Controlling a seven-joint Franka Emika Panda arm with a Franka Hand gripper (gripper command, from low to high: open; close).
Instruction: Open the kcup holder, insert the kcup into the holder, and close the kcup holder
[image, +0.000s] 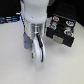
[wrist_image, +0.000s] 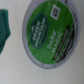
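Note:
The kcup (wrist_image: 50, 32) fills most of the wrist view: a round green foil lid with white print and a pale rim, lying on the white table very close to the camera. A teal shape (wrist_image: 6, 27) shows beside it at the picture's edge; I cannot tell what it is. In the exterior view the kcup holder (image: 60, 31), a black box with two pale panels, stands at the exterior view's right. My gripper (image: 38, 56) hangs low over the table just beside the holder, on the exterior view's left of it. The kcup is hidden there, and the fingers do not show plainly.
The white arm (image: 35, 12) rises at the middle of the exterior view. A dark strip with cables (image: 9, 20) runs along the table's far edge. White tabletop (image: 15, 60) spreads toward the exterior view's left and front.

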